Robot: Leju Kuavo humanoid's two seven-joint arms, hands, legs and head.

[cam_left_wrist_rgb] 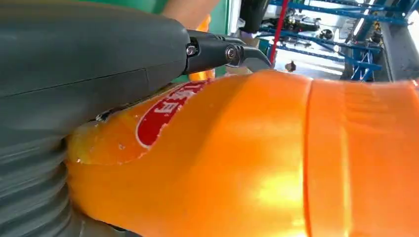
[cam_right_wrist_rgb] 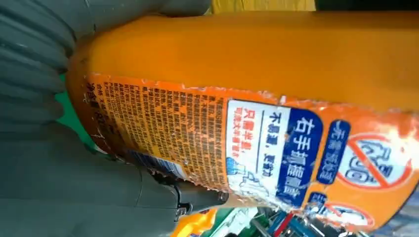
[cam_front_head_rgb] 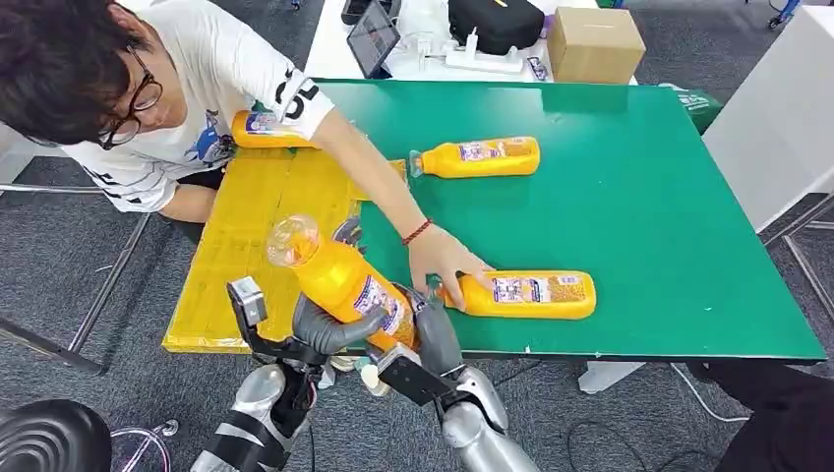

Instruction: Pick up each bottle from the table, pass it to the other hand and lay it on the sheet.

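An orange bottle hangs tilted over the table's front edge, its clear cap toward the yellow sheet. My left hand is open at its upper body on the left. My right hand holds its base from the right. Close up, the left hand's fingers are spread open alongside the bottle, and the right hand clasps the labelled side of the bottle. A second bottle lies on the green table near the front edge. A third bottle lies farther back. Another bottle rests at the sheet's far end.
A person leans over the sheet from the left, with one hand on the neck of the front bottle, just beyond my hands. Behind the table stand a cardboard box, a black bag and a tablet.
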